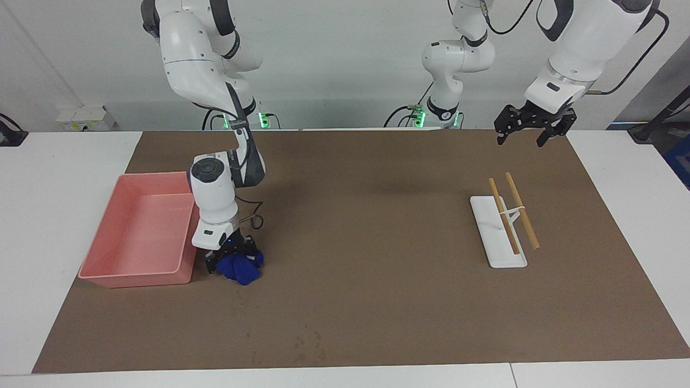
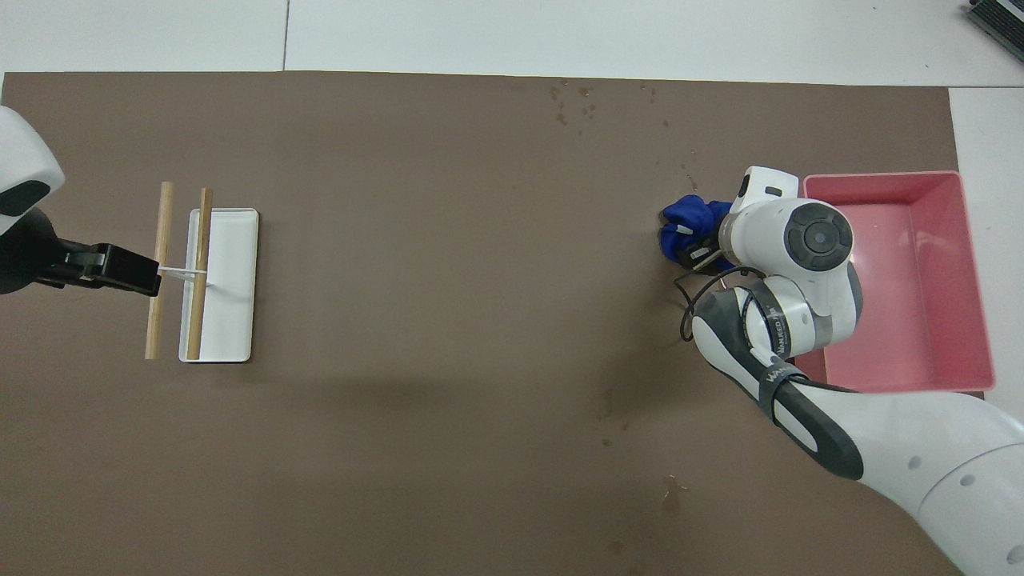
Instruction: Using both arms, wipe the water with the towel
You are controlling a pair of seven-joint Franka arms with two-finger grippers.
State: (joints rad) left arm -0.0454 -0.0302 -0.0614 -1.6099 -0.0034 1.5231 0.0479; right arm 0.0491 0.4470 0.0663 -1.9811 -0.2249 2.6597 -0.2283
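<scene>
Brown mat [image 1: 377,226], right tool [image 1: 233,261] clamping towel [image 1: 242,269]

Robotics lab, test-cell setup. Two white Franka arms, right arm [image 1: 215,178] and left arm [image 1: 571,48], are mounted at the edge of a white surface [image 1: 64,161], with green status lights at their bases and black cables looping off the joints. A brown mat [image 1: 366,178] covers the work area. Plain white wall, wall socket box [image 1: 83,117] in the corner. Sparse staged props: pink bin [image 1: 135,231], white tray [image 1: 496,231] with wooden sticks [image 1: 520,210].
</scene>
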